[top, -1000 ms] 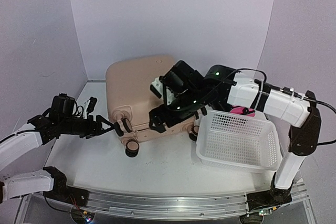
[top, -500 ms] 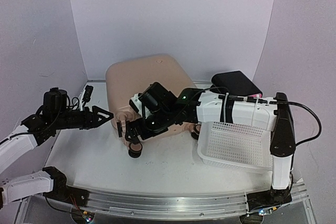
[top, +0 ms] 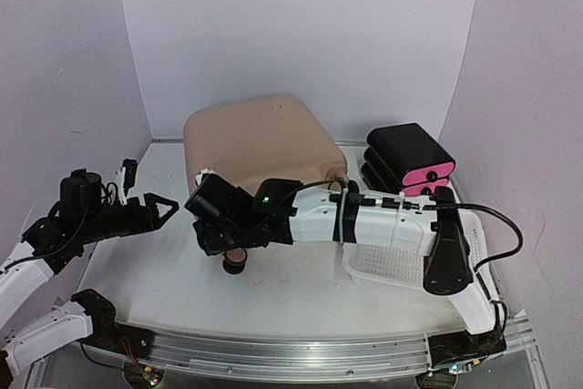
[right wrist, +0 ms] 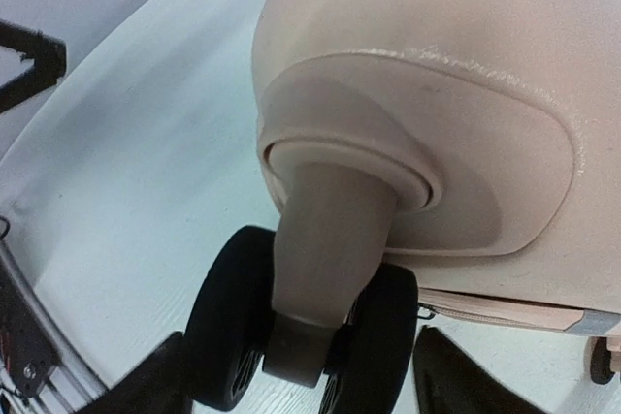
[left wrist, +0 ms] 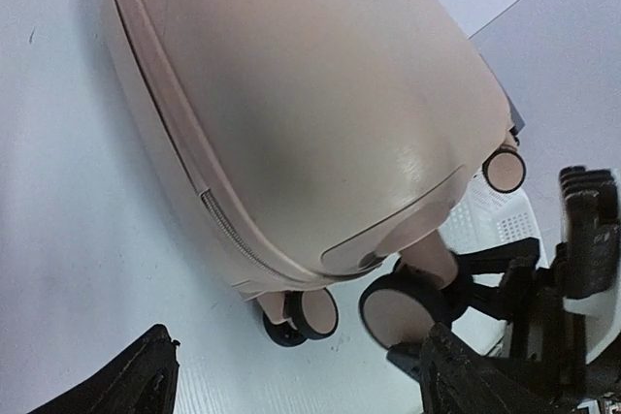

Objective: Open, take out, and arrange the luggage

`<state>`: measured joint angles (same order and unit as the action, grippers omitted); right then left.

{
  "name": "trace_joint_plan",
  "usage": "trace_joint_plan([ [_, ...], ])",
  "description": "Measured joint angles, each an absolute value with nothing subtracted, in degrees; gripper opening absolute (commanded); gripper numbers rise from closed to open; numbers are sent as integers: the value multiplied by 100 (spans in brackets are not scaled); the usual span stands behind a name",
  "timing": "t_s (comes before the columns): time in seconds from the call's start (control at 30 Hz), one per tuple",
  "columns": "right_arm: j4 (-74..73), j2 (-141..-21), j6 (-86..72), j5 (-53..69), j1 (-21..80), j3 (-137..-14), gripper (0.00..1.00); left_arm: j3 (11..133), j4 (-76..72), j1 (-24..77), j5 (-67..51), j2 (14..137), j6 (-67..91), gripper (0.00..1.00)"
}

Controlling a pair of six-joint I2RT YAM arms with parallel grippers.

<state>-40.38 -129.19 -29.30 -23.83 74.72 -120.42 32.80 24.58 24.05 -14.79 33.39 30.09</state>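
The pale pink luggage (top: 260, 138) lies closed at the middle back, with its wheels toward the front. My right arm reaches across its front to the left corner. There the right gripper (top: 211, 236) stands open, and its fingers straddle the black double wheel (right wrist: 301, 336) and pink stem. In the right wrist view a narrow gap shows beside the right finger (right wrist: 466, 375). My left gripper (top: 164, 209) is open with nothing in it, left of the luggage (left wrist: 310, 113) and apart from it. It faces the wheels (left wrist: 310, 312) and the zipper seam (left wrist: 218, 225).
A black-and-pink stacked drawer box (top: 410, 159) stands at the back right. A white perforated basket (top: 378, 264) sits at the front right, mostly under my right arm. Purple walls close in the back and both sides.
My right arm has swept left along the luggage's front to the front-left wheel, and its jaws have narrowed around it. My left gripper has drawn back to the left, away from that wheel.
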Motion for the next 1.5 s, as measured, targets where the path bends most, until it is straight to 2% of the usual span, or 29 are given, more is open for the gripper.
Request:
trace_joint_plan([
  [0.1, -4182, -13139, -2799, -2825, 7546, -12331, 43, 3011, 2425, 2405, -1476, 3339, 3059, 84],
  [0.23, -4399, -13214, -2563, -3192, 7642, -12481, 26, 2606, 2226, 2405, -1476, 3341, 3076, 83],
  [0.3, -4547, -13246, -2316, -3258, 7640, -12578, 23, 2418, 2045, 2405, -1476, 3411, 3107, 83],
  [0.4, -4770, -13404, -2010, -3347, 7623, -12899, 23, 2366, 1831, 2405, -1470, 3697, 3122, 75],
  [0.47, -4849, -13585, -1848, -3417, 7599, -13170, 27, 2366, 1632, 2405, -1452, 4016, 3105, 73],
  [0.67, -4698, -13898, -1321, -3323, 7371, -13625, 89, 2305, 1079, 2405, -1643, 4504, 3006, 78],
  [0.7, -4633, -13898, -1199, -3218, 7303, -13625, 95, 2259, 917, 2405, -1723, 4488, 3004, 78],
  [0.73, -4565, -13885, -1105, -3144, 7238, -13620, 98, 2174, 674, 2405, -1848, 4466, 3000, 78],
  [0.93, -4611, -13183, -1197, -2300, 7046, -12801, 98, 1317, -1133, 2414, -2578, 4668, 2991, 69],
  [1.07, -4672, -12223, -1514, -1664, 6923, -11780, 97, 1068, -2069, 2733, -2676, 5253, 2668, 68],
  [1.2, -4040, -11043, -1883, -930, 6591, -10370, 90, 1114, -2768, 3454, -2534, 5631, 2102, 61],
  [1.3, -3347, -10499, -2008, -615, 6335, -9445, 78, 1157, -2971, 3505, -2397, 5734, 1951, 54],
  [1.4, -2646, -10361, -1914, -473, 6222, -8783, 70, 1164, -3114, 3505, -2252, 5732, 1920, 55],
  [1.5, -1892, -10484, -1723, -447, 6276, -8272, 65, 1149, -3111, 3505, -2182, 5594, 2010, 63],
])
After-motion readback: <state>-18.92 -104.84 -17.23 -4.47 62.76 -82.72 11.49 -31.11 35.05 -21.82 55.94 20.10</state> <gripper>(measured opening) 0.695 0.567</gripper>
